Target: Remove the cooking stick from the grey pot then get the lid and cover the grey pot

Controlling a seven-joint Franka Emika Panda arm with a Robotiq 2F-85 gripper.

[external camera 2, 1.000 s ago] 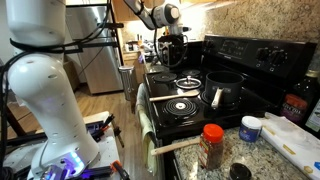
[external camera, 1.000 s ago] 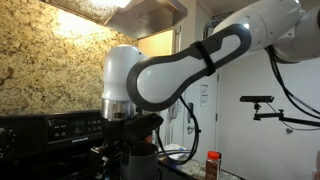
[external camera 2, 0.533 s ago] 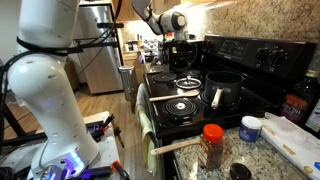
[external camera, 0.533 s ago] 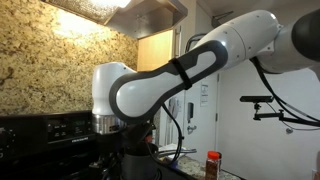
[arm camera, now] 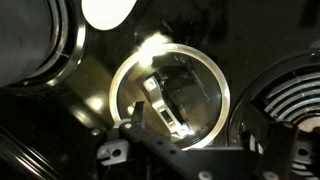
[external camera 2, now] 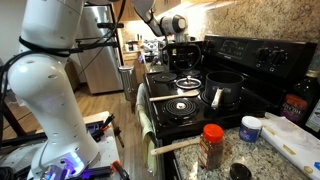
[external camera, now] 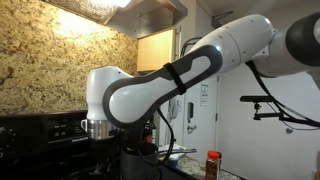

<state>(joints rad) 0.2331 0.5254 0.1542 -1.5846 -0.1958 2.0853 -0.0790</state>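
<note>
The grey pot stands on the stove's right-hand burner, its handle pointing to the front. I see no cooking stick in it, but wooden ones lie across the front of the stove and on the counter edge. The lid, round and shiny with a metal rim and a handle across its middle, lies directly below the wrist camera. My gripper hangs over the back of the stove, left of the pot. In the wrist view its dark fingers reach in from the bottom over the lid's near edge. The jaws are open. The arm hides the stove top in an exterior view.
A red-capped jar and a small white-lidded tub stand on the granite counter in front of the stove. Three coil burners lie left of the pot. The wrist view shows a coil burner right of the lid.
The arm has come down a little, and the gripper has shifted slightly. The pot and jar have not moved.
</note>
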